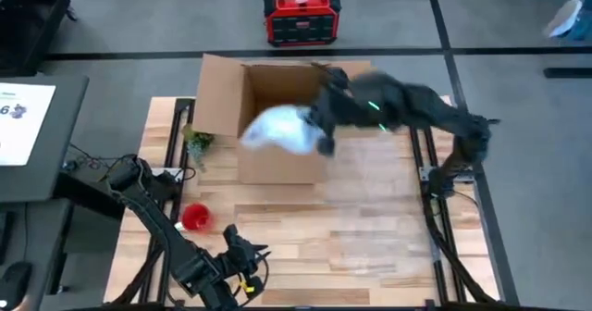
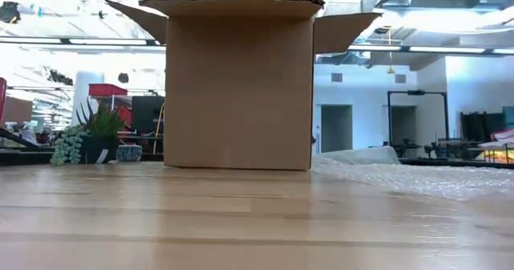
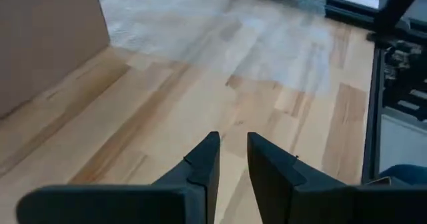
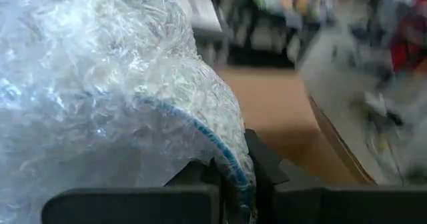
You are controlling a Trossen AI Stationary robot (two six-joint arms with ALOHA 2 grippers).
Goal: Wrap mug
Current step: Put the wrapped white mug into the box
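a bundle (image 1: 277,129) of bubble wrap, judged to hold the mug, is held over the open box (image 1: 222,89) in the upper middle of the high view, so the wrapping looks done and the packing step is in hand. the right gripper (image 1: 322,130) is clamped on the bundle's edge; in the right wrist view the wrap (image 4: 100,84) fills the upper left of the frame, clear and crinkled, with a thin blue line curving through it, and the mug itself cannot be made out. next, the bundle would need lowering between the box walls before release. the left gripper (image 3: 230,164) hangs over bare table (image 3: 200,71) at the lower middle of the high view, fingers slightly parted, holding nothing.
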